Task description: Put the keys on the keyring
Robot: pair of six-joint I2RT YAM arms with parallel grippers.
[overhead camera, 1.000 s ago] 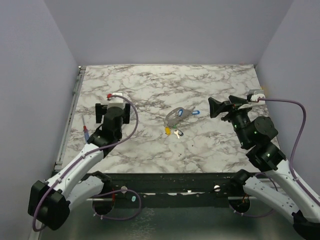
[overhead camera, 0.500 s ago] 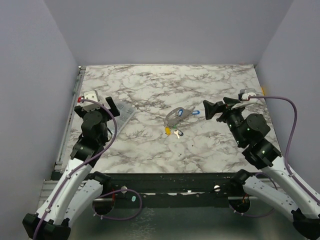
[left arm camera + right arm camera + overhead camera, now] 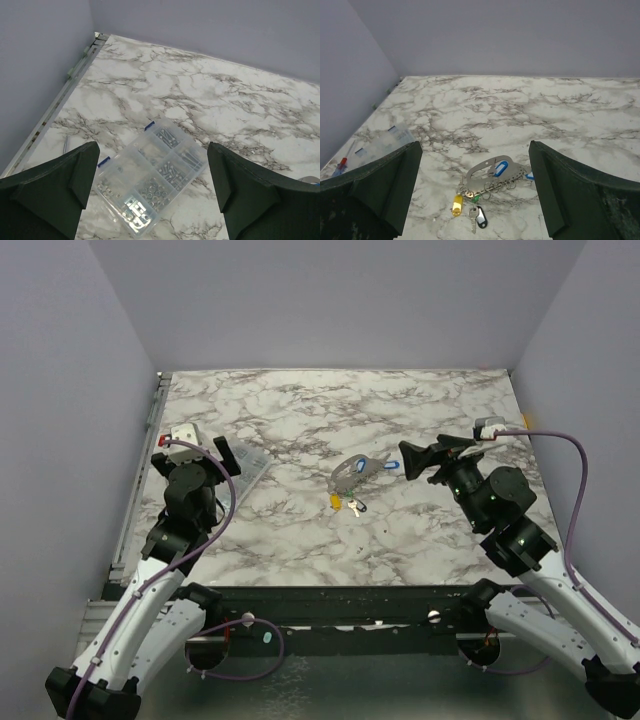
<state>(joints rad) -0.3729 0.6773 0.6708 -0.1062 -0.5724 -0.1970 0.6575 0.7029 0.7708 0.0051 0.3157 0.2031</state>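
Currently | left tool (image 3: 152,145), right tool (image 3: 475,145): 2, both gaping wide, holding nothing | keyring (image 3: 492,172): 1, lying on table (image 3: 570,115) | keys (image 3: 457,205): at least 3, clustering against it | clear box (image 3: 152,182): 1

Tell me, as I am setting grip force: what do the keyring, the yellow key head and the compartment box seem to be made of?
Keyring: pale grey with a dull sheen, probably metal, though coiled cord is possible.
Yellow key head: likely plastic, going by its opaque, even colour.
Compartment box: clear plastic, since the small parts inside show through its lid.
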